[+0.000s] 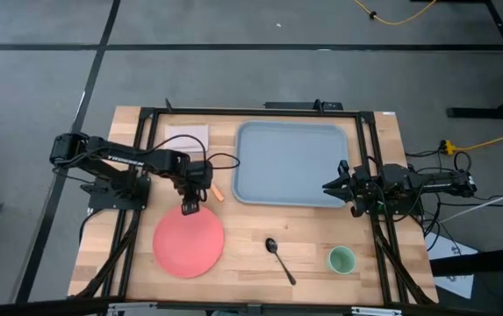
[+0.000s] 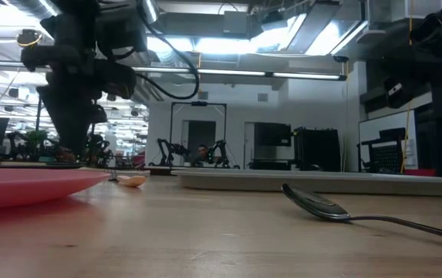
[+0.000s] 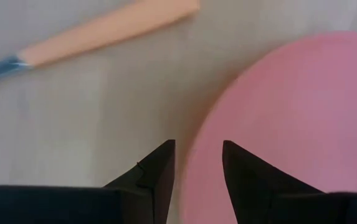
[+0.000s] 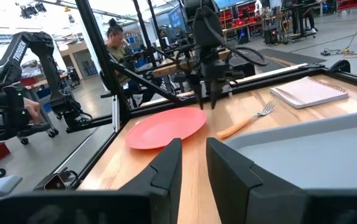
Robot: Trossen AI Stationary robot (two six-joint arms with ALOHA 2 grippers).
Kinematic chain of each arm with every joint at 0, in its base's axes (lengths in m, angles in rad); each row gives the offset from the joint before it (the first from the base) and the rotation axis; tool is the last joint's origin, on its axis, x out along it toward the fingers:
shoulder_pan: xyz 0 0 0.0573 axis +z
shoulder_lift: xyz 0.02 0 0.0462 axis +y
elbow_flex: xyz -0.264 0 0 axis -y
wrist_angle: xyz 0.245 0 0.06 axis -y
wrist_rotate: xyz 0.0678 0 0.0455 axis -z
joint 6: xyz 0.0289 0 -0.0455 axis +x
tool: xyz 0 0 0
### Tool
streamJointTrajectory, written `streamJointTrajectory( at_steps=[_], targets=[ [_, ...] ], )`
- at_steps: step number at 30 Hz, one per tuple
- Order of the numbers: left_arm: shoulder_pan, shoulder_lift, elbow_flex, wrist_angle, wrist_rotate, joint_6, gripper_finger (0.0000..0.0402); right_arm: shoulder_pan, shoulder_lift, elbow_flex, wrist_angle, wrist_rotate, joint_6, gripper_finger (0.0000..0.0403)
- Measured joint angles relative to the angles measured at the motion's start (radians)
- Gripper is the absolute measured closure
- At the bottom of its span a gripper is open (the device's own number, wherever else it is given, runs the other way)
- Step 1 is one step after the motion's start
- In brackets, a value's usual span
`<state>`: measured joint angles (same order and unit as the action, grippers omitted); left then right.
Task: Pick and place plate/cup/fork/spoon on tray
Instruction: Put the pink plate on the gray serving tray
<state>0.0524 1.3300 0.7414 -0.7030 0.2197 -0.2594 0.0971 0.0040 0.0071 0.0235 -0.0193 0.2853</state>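
The coral-red plate [image 1: 188,244] lies flat at the table's near left. My left gripper [image 1: 190,207] points down at its far rim [image 3: 197,143], open, one finger over the plate and one over the bare wood. The orange-handled fork [image 1: 219,195] lies just to the right of that gripper. The blue-grey tray [image 1: 291,162] lies at the far middle. The dark spoon [image 1: 279,259] and the light-green cup [image 1: 341,259] sit near the front edge. My right gripper [image 1: 328,187] is open and empty over the tray's right rim. My left gripper comes from above, pointing down, its fingers [image 3: 159,162] astride the plate's far rim. Whether they touch the plate, I cannot tell. The plate lies flat on the table.
A white notepad [image 1: 187,136] lies at the far left, beside the tray. The arms' black frame rails run along the table's left, right and far sides. A person shows in the room beyond the table in the right wrist view [image 4: 117,37].
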Motion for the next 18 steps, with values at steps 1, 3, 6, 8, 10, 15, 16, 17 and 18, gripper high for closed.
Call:
streamJointTrajectory(
  at_steps=[1, 3, 6, 8, 10, 15, 16, 17, 18],
  targets=[
    [-0.008, 0.0, 0.0, 0.001, 0.003, -0.011, 0.0275, 0.0, 0.0, 0.0, 0.0, 0.0, 0.0, 0.0324],
    [-0.022, 0.007, 0.0, 0.002, 0.0, -0.018, 0.0275, 0.0, 0.0, 0.0, 0.0, 0.0, -0.001, 0.0324],
    [-0.034, 0.033, 0.0, 0.005, 0.006, -0.02, 0.0275, 0.0, 0.0, 0.0, 0.0, 0.0, -0.002, 0.0324],
    [-0.033, 0.07, 0.0, 0.02, 0.02, -0.02, 0.0275, 0.0, 0.0, 0.0, 0.0, 0.0, -0.002, 0.0324],
    [-0.023, 0.107, 0.0, 0.025, 0.056, -0.014, 0.0275, 0.0, 0.0, 0.0, 0.0, 0.0, -0.002, 0.0324],
    [0.001, 0.163, 0.0, 0.065, 0.098, 0.033, 0.0275, 0.0, 0.0, 0.0, 0.0, 0.0, -0.002, 0.0324],
    [0.003, 0.171, 0.0, 0.065, 0.101, 0.045, 0.0275, 0.0, 0.0, 0.0, 0.0, 0.0, -0.002, 0.0324],
    [0.004, 0.176, 0.0, 0.06, 0.11, 0.057, 0.0275, 0.0, 0.0, 0.0, 0.0, 0.001, -0.002, 0.0324],
    [0.005, 0.184, 0.0, 0.06, 0.117, 0.066, 0.0275, 0.0, 0.0, 0.0, 0.0, 0.001, -0.002, 0.0324]
  ],
)
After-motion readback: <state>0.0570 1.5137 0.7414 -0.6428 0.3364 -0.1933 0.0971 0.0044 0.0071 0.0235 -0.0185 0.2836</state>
